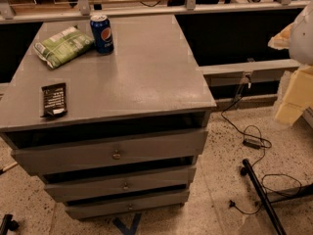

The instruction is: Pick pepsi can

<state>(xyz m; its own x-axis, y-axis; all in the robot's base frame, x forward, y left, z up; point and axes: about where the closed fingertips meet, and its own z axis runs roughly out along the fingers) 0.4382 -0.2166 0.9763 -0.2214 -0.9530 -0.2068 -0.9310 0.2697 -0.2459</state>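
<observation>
Though rightmost, tool (pixel 292 96) off pepsi can (pixel 101 34)

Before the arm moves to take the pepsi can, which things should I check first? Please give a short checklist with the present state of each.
1. The pepsi can stands upright on the cabinet top: ok.
2. The can is free of the green snack bag: cannot tell; the bag lies right beside it and may be touching.
3. The black bar wrapper is away from the can: ok, it lies near the front edge.
4. The can's front and right sides are free of objects: ok.
5. The gripper is near the can: not ok, it is at the right edge of the view, beyond the cabinet.
</observation>
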